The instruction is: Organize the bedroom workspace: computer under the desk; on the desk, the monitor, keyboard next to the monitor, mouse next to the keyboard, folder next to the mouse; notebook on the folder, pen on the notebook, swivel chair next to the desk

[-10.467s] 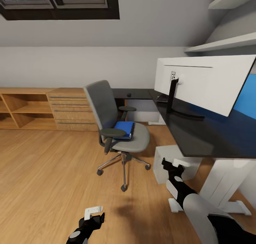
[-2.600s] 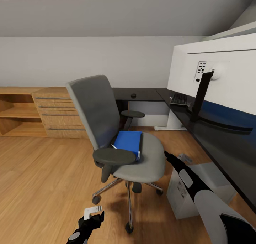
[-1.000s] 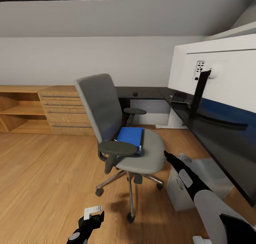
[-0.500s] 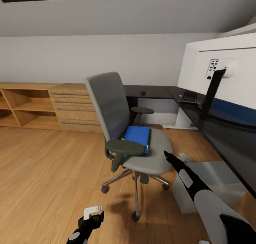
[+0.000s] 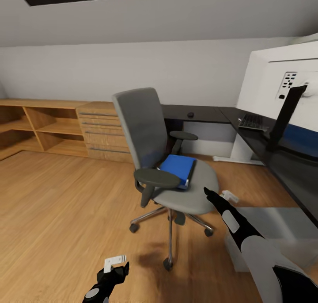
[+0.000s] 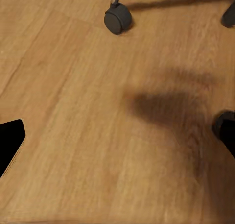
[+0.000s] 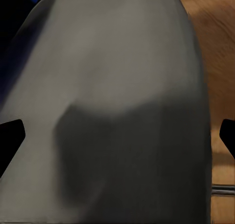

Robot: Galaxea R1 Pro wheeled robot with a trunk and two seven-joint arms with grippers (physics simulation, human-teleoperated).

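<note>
With its fingers apart, the right gripper (image 5: 206, 190) may push the castored grey upholstered swivel chair (image 5: 170, 161) away, shifting the bright blue flat folder (image 5: 178, 170).

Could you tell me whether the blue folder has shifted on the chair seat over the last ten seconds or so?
No. The folder lies on the same back part of the swivel chair seat, behind the near armrest; the shift across the picture is the camera's.

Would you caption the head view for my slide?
Right gripper reaches toward swivel chair holding blue folder.
</note>
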